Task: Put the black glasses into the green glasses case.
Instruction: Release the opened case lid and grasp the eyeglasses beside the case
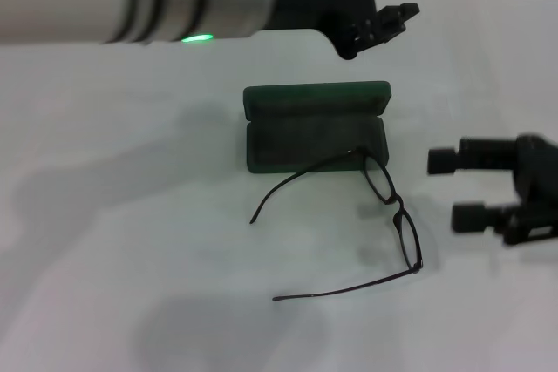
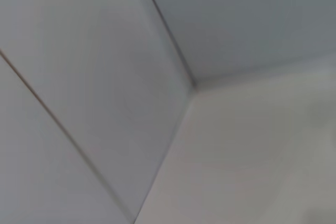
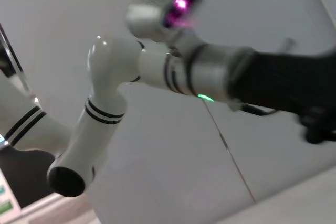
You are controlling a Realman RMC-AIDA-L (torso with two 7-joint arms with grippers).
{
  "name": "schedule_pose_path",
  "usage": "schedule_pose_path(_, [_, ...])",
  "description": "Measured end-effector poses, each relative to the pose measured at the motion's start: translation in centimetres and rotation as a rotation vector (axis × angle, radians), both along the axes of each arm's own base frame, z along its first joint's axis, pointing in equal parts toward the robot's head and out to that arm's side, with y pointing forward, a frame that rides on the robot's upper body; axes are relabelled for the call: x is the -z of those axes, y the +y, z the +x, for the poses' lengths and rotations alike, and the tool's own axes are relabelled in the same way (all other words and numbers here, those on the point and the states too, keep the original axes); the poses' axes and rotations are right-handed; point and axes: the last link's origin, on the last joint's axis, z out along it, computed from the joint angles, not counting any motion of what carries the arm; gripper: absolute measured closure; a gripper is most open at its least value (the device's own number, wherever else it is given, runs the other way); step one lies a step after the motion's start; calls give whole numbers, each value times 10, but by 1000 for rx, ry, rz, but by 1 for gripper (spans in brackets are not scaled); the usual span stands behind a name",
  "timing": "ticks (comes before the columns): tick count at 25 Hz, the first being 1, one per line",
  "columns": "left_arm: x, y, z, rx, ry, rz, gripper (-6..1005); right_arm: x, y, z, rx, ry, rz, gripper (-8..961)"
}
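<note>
Right claw (image 1: pixel 449 187) raised at the table's right edge in the head view, fingers spread, empty, tips aimed toward the glasses (image 1: pixel 384 182) and near their front, not touching. Left claw (image 1: pixel 384 2) up at the far side, beyond the case (image 1: pixel 316 126), hanging well above the table (image 1: pixel 105 215); fingers apart by the look of them, gripping nothing.

Risks, as judgement: thin wire frame, easy to nudge instead of pinch; a sideways push from the right claw likely to slide or spin the glasses across the smooth table. Temples spread wide and long, so likely to catch on the case rim or stick out if lowered unfolded. One end of the frame already over the case's near right corner, so a lift could drag the light case along. Lenses exposed to hard finger tips.

Glasses: black, slim frame, clear lenses, both temples open, lying just in front of the case, front running away from its right corner toward the near side. Case: dark green, open, lid up behind, dark lining, nothing inside.
</note>
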Motion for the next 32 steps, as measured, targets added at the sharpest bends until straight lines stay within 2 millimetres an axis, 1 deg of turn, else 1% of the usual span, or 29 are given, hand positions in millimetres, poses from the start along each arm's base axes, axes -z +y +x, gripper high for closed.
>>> schedule_pose_path(2, [-11, -9, -4, 4, -121, -43, 592, -14, 10, -9, 23, -66, -40, 151])
schedule_pose_path(3, [-16, -13, -8, 1, -174, -57, 593, -23, 15, -15, 54, -130, -69, 152])
schedule_pose_path(5, [-26, -18, -15, -5, -253, -65, 594, -30, 20, -20, 97, -235, -88, 154])
schedule_pose_path(7, [-34, -23, -27, -17, -301, -50, 594, -33, 25, -25, 140, -367, -57, 155])
schedule_pose_path(8, [-37, -25, -33, -22, -311, -41, 594, -31, 27, -27, 159, -430, -30, 156])
schedule_pose_path(10, [-40, -26, -44, -38, -313, -23, 595, -26, 32, -31, 210, -571, 40, 157])
schedule_pose_path(11, [-40, -26, -44, -38, -313, -23, 595, -23, 36, -32, 233, -653, 84, 158])
schedule_pose_path(13, [-37, -23, -63, -69, -307, -27, 595, -18, 41, -37, 282, -772, 136, 158])
schedule_pose_path(15, [-37, -19, -71, -77, -319, -32, 595, -11, 48, -45, 337, -867, 152, 158])
schedule_pose_path(20, [-45, -12, -98, -66, -395, -47, 596, 9, 70, -73, 432, -962, 141, 158])
schedule_pose_path(23, [-51, -6, -109, -53, -452, -67, 596, 23, 81, -87, 464, -989, 117, 158])
schedule_pose_path(28, [-53, -3, -116, -22, -495, -143, 597, 46, 86, -97, 482, -1075, 84, 157])
schedule_pose_path(32, [-53, -2, -121, -20, -503, -150, 597, 55, 86, -98, 493, -1076, 54, 157])
